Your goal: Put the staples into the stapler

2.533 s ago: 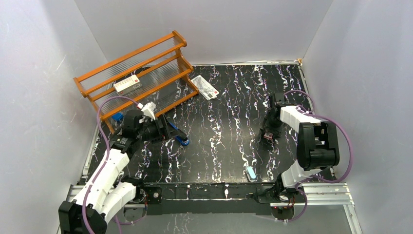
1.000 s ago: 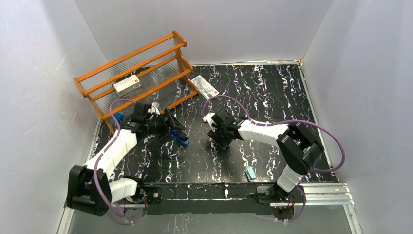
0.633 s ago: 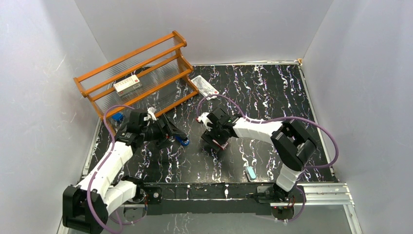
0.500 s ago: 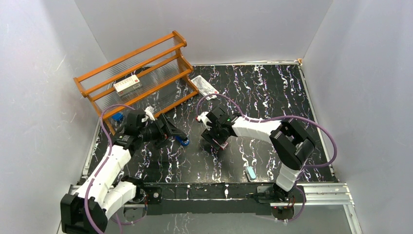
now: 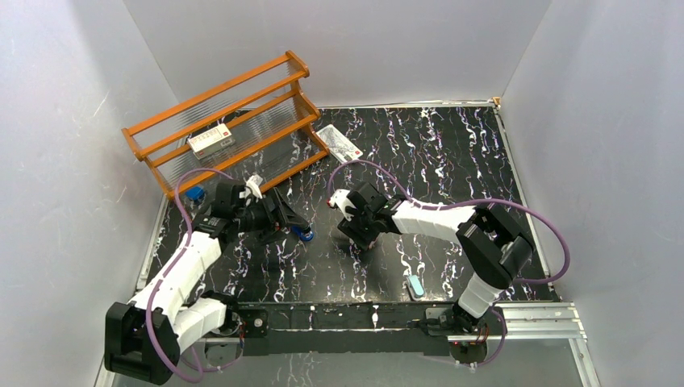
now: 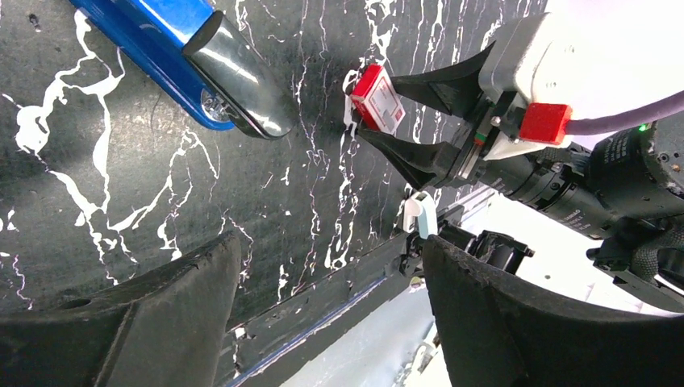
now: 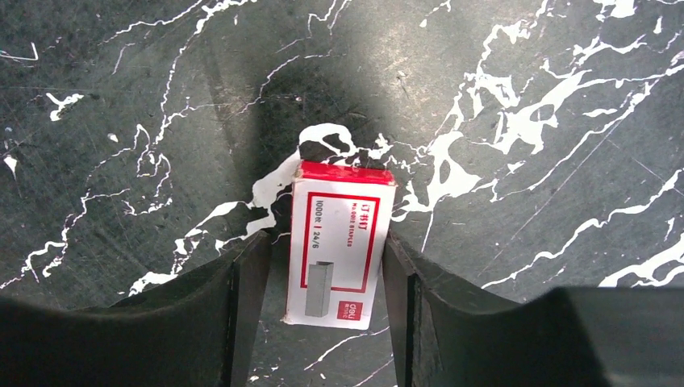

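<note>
The right hand (image 7: 327,250) has swung in from well right of the long blue desk stapler (image 6: 153,40) and now stands near it, released. Its fingers bracket the small red-and-white cardboard staples box (image 7: 343,234) on the black marbled surface (image 7: 121,97), one side just clear. The staples are delivered but unopened. The left hand (image 6: 327,246), spread wide and empty, hovers beside the stapler.

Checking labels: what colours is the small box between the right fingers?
The staple box is white with red trim; right wrist view.
</note>
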